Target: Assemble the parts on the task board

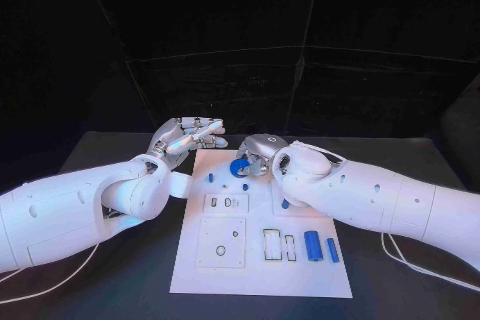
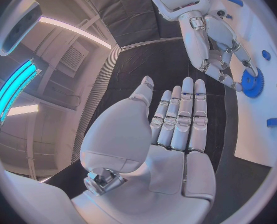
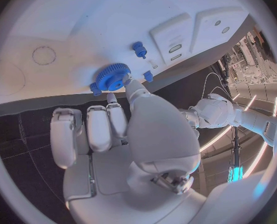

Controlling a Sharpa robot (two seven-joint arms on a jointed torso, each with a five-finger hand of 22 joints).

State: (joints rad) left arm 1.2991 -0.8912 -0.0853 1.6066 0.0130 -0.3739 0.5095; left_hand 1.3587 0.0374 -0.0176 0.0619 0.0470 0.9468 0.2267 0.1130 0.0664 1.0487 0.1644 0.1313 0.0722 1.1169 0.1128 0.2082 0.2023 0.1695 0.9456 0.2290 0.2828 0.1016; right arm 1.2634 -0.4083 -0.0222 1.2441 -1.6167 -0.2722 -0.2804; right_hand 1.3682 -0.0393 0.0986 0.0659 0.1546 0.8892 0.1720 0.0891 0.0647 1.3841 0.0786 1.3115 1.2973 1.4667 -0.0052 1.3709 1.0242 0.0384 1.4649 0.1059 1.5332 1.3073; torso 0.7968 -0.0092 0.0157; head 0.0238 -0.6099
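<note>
The white task board (image 1: 260,271) lies in the middle of the table. At its far end a blue gear (image 1: 240,168) sits low over the board, and my right hand (image 1: 264,152) holds it by the fingertips. The gear (image 3: 111,77) and the fingertips (image 3: 130,84) on it show close up in the right wrist view, and the gear (image 2: 252,82) shows again under my right hand (image 2: 216,40) in the left wrist view. My left hand (image 1: 186,139) hovers open beside the board's far left corner, fingers (image 2: 182,114) straight, holding nothing.
Small blue pegs (image 1: 211,175) (image 1: 245,187) stand on the board near the gear, and another blue piece (image 1: 285,204) shows beside my right forearm. Two blue cylinders (image 1: 312,245) (image 1: 332,250) lie at the board's right. Square plates with slots (image 1: 221,242) sit mid-board.
</note>
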